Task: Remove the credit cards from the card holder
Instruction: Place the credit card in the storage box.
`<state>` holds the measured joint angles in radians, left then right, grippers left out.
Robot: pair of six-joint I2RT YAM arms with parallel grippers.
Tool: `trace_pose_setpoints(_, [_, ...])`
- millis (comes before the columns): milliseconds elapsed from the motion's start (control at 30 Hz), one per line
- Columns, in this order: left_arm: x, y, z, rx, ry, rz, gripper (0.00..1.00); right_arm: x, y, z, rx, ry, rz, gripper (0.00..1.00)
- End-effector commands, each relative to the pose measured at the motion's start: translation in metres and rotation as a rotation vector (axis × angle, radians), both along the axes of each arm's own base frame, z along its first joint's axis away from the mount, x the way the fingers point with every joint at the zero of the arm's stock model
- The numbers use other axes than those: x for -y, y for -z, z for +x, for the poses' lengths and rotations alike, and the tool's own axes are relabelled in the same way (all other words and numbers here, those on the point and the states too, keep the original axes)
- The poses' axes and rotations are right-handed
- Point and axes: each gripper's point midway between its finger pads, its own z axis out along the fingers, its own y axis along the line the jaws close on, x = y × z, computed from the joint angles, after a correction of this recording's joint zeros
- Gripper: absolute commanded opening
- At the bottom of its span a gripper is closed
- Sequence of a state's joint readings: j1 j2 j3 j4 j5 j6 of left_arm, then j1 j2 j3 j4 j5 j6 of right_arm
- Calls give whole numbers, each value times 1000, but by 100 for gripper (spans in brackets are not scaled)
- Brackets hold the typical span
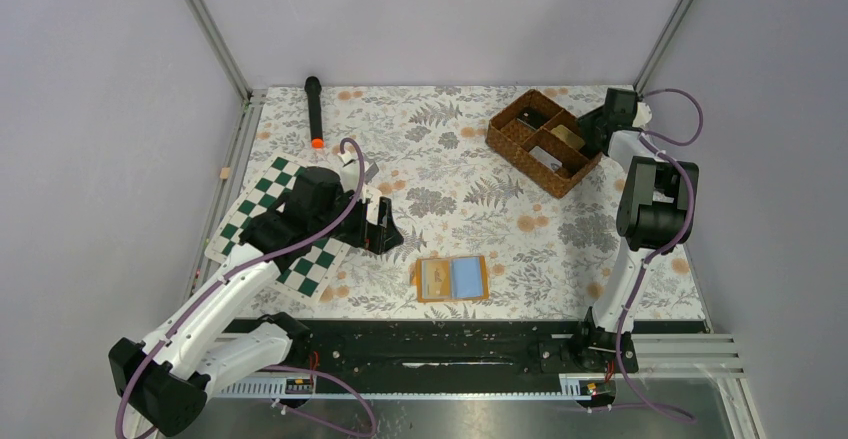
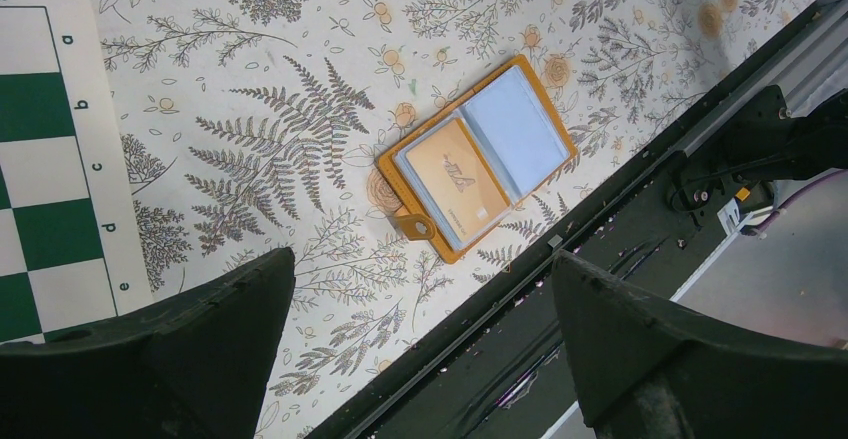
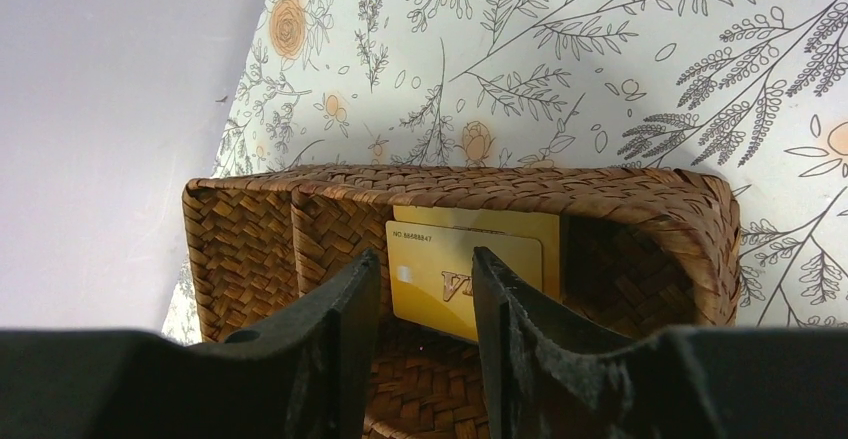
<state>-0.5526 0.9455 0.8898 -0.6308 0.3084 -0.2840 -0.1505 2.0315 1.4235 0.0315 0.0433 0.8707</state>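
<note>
The orange-tan card holder (image 1: 452, 278) lies open on the floral cloth near the table's front edge. It holds two credit cards: a beige printed one (image 1: 436, 278) in its left half and a light blue one (image 1: 468, 276) in its right half. In the left wrist view the card holder (image 2: 405, 189) shows the beige card (image 2: 455, 179) and the blue card (image 2: 515, 129) in their sleeves. My left gripper (image 1: 385, 229) (image 2: 420, 257) hovers wide open to the holder's left, empty. My right gripper (image 1: 590, 129) (image 3: 425, 264) stands open over the basket's right compartment, gripping nothing.
A brown wicker basket (image 1: 522, 162) (image 3: 450, 181) sits at the back right; two gold cards (image 3: 510, 259) lean against its far wall just beyond my right fingertips. A green-and-white chess mat (image 1: 275, 224) (image 2: 40, 159) lies left. A black microphone with an orange tip (image 1: 314, 109) lies at the back.
</note>
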Motion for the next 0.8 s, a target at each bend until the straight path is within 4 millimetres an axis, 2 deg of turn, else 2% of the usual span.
trace_pose_setpoints(0, [2, -10, 6, 50, 6, -17, 99, 0, -17, 11, 36, 0, -25, 46])
trace_pose_setpoints(100, [2, -9, 7, 50, 3, -13, 99, 0, -29, 12, 56, -17, -49, 46])
trace_pose_setpoints(200, [-3, -8, 12, 50, -35, 4, 99, -7, -56, 11, 79, -87, -98, 46])
trace_pose_setpoints(300, [-14, -6, 21, 51, -114, 29, 99, -19, -84, -1, 68, -173, -159, 46])
trace_pose_setpoints(400, [-19, -7, 25, 49, -165, 25, 99, -33, -109, -24, 92, -220, -176, 46])
trace_pose_setpoints(533, [-2, -7, 15, -1, -86, -50, 99, -82, -122, -61, 107, -379, -141, 46])
trace_pose_setpoints(600, [7, -1, 10, -64, -66, -82, 93, -103, -120, -85, 100, -440, -116, 46])
trace_pose_setpoints(667, [17, 5, 4, -124, -47, -137, 85, -137, -118, -112, 126, -521, -60, 46])
trace_pose_setpoints(767, [35, 12, -7, -203, -12, -256, 75, -173, -108, -155, 141, -615, 6, 45])
